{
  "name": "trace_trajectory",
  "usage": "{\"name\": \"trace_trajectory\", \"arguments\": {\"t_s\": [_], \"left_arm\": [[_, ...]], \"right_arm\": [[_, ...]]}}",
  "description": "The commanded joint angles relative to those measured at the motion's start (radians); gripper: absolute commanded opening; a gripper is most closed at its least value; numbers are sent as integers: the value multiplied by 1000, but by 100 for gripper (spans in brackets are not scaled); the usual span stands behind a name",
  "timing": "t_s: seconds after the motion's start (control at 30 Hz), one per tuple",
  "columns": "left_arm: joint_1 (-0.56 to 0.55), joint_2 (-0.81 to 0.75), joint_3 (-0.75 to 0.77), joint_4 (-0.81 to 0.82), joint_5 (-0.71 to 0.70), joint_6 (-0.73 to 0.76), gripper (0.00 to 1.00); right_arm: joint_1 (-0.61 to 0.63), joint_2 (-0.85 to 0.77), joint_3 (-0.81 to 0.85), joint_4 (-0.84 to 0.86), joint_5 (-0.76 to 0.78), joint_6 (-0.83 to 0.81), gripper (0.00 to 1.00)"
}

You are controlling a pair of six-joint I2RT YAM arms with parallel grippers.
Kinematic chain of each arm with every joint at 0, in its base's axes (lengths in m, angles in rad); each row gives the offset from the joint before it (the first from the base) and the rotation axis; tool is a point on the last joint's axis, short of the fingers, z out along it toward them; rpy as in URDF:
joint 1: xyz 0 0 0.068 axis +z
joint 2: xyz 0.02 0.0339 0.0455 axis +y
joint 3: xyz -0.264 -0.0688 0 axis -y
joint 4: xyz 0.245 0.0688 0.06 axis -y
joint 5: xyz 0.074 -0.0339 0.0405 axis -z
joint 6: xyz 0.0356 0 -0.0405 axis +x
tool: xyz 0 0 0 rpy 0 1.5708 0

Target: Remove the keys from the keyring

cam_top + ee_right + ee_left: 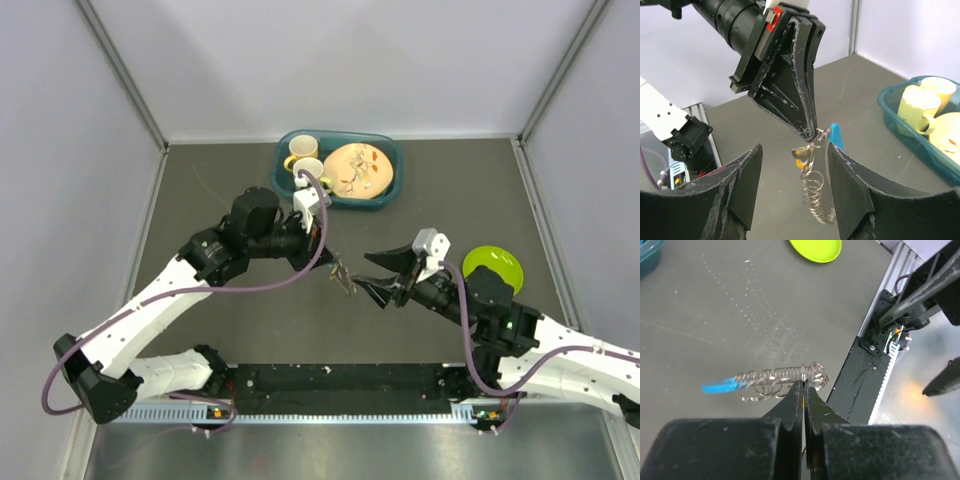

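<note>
Keyring (812, 374) — coiled silvery wire, pinched in left tool (804, 385), blue- and yellow-headed keys (720, 386) dangling, right tool (794, 148) — splayed

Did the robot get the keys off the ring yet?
Not yet. Done: the left hand is shut on the keyring, and the keys hang from it above the table. In hand: the right hand is open, close beside them. Left: the keys all look joined to the ring, so none has come off.
</note>
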Motion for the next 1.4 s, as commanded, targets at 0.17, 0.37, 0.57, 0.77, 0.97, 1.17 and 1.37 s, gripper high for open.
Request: {"name": "trace_trajectory", "arguments": {"t_s": [0.17, 0.37, 0.57, 0.77, 0.97, 1.17, 1.37], "left_arm": [[0, -7, 85, -60, -130, -107, 0], [0, -24, 72, -9, -165, -250, 0], [0, -62, 55, 2, -282, -339, 0], [-1, -67, 91, -58, -382, -373, 0], [0, -38, 131, -152, -480, -390, 0], [0, -44, 138, -158, -549, -413, 0], [0, -53, 138, -158, -541, -457, 0]], "right_arm": [[1, 87, -141, 349, -96, 192, 54], [1, 223, -141, 449, -52, 182, 53], [3, 314, -147, 542, 14, 185, 53], [1, 343, -144, 527, 69, 174, 49], [24, 315, -167, 585, 39, 180, 48], [30, 354, -194, 677, 43, 140, 52], [30, 427, -135, 745, 54, 53, 54]]}}
